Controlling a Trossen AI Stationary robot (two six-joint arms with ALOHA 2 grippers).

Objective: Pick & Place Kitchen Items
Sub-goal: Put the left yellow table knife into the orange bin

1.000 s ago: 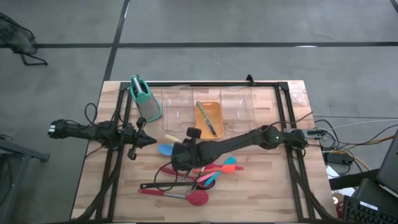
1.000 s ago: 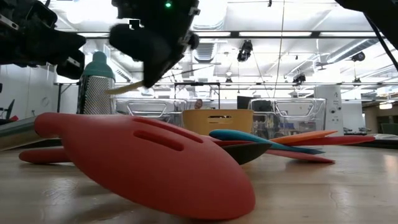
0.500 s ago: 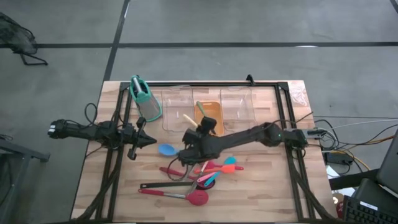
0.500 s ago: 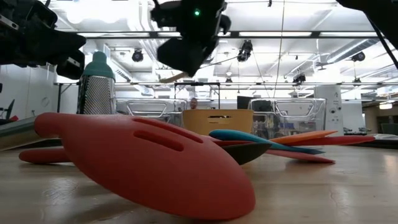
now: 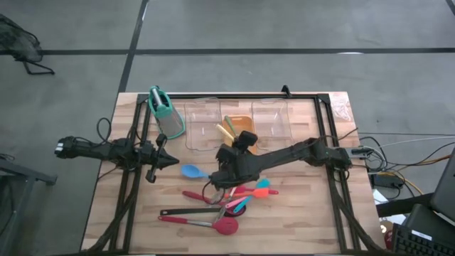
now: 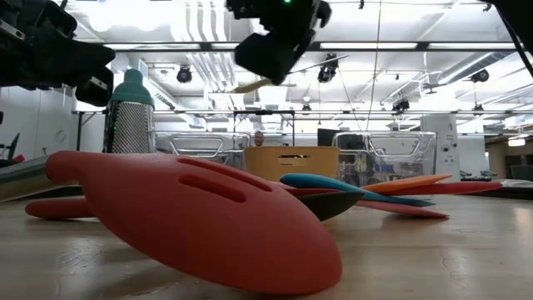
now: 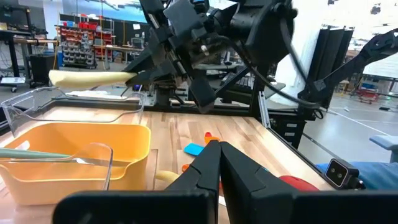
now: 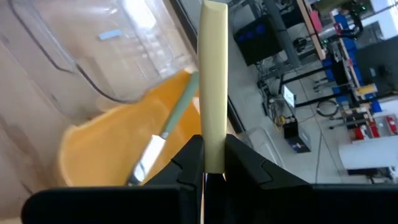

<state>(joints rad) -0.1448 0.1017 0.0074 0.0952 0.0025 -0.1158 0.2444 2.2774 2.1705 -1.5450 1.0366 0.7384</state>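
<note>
My right gripper (image 5: 233, 146) is shut on a pale wooden utensil (image 5: 225, 132) and holds it in the air over the near edge of the orange tray (image 5: 245, 126). It also shows at the top of the low view (image 6: 279, 50). A green-handled utensil (image 8: 180, 102) lies in that tray. A blue spoon (image 5: 190, 171) and several red, pink, orange and teal utensils (image 5: 227, 199) lie flat on the table. My left gripper (image 5: 173, 161) waits shut and empty at the table's left. My right gripper pinches the pale wooden utensil between its two fingers at one end of its flat handle (image 8: 213, 158). The rest of the utensil (image 8: 213, 74) sticks out past the fingertips, along the fingers. It is lifted clear of the table and the tray, roughly level (image 6: 254, 83).
Clear trays (image 5: 202, 124) (image 5: 274, 117) flank the orange one at the far side. A teal-and-grey upright grater (image 5: 165, 112) stands at the far left. A big red slotted spatula (image 6: 200, 217) lies near the low camera. Bare wood shows at the table's right.
My right gripper has risen and gone toward the table's far edge and a little right, from over the blue spoon to the orange tray's near edge. It stays shut on the pale wooden utensil, which stays lifted clear.
</note>
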